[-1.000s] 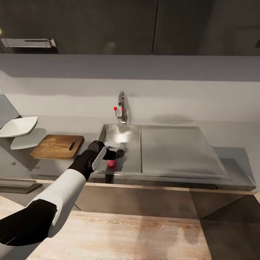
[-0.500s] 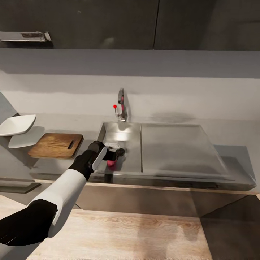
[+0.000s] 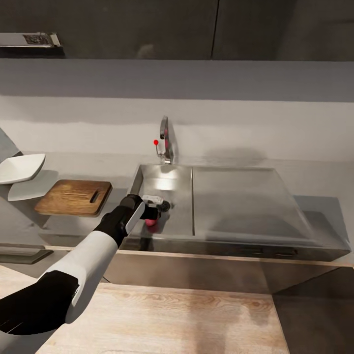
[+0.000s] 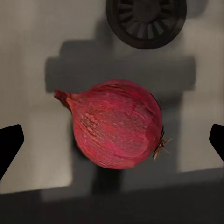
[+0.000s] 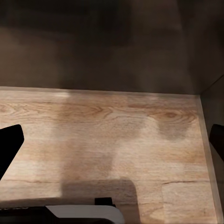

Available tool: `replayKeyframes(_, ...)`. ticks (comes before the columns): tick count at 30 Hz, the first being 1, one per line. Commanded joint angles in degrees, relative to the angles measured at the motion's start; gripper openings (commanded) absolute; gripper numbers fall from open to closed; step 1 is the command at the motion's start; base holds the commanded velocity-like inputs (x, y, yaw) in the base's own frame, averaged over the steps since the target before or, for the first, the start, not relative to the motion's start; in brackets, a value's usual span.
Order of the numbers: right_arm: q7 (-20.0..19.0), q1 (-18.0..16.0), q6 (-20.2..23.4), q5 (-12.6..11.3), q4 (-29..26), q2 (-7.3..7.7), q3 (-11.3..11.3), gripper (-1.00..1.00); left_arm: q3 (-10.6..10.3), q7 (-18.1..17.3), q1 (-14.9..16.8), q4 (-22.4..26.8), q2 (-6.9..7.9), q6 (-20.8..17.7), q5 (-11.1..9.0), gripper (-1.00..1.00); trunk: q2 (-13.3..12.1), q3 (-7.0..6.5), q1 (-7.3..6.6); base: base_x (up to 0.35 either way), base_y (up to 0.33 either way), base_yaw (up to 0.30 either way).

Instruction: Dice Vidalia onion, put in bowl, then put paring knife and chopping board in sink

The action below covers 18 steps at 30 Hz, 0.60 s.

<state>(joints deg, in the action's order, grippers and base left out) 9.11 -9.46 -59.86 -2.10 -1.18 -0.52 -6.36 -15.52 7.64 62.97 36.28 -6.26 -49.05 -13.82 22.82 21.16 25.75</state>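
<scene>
The reddish-pink Vidalia onion (image 3: 151, 224) lies on the floor of the sink (image 3: 169, 184), near its front wall. My left gripper (image 3: 158, 208) hangs just above it. In the left wrist view the onion (image 4: 116, 128) sits between the two widely spread fingertips (image 4: 9, 145) of the open left gripper (image 4: 112, 142), with the round drain (image 4: 145, 18) beyond it. The brown chopping board (image 3: 73, 197) lies on the countertop (image 3: 118, 164) left of the sink, and the white bowl (image 3: 19, 168) is further left. The paring knife is out of view. My right gripper (image 5: 112, 144) is open over wooden floor.
A curved steel tap (image 3: 166, 140) with a small red knob (image 3: 156, 142) stands behind the basin. The flat drainboard (image 3: 241, 196) stretches right of it. Dark wall cabinets (image 3: 147, 29) hang above, and the light wood floor (image 3: 187, 319) lies in front of the counter.
The whole picture has shifted a little, so the camera has moved. My left gripper stays open over the onion, slightly nearer to it.
</scene>
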Motion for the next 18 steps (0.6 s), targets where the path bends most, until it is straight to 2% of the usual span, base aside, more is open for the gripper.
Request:
replayKeyframes(1, 0.4, 0.0, -0.1, -0.2, 0.0, -0.01, -0.5, 1.0, -0.2, 0.5, 0.0, 0.1, 0.03, -0.2, -0.6, 1.0, 0.1, 0.18, 0.03, 0.037, 0.0, 0.0)
replayKeyframes(18, 0.3, 0.0, -0.1, -0.2, 0.0, 0.16, -0.5, 1.0, -0.6, 0.5, 0.0, 0.0, -0.06, -0.2, -0.6, 1.0, 0.1, 0.45, 0.03, 0.004, 0.0, 0.0)
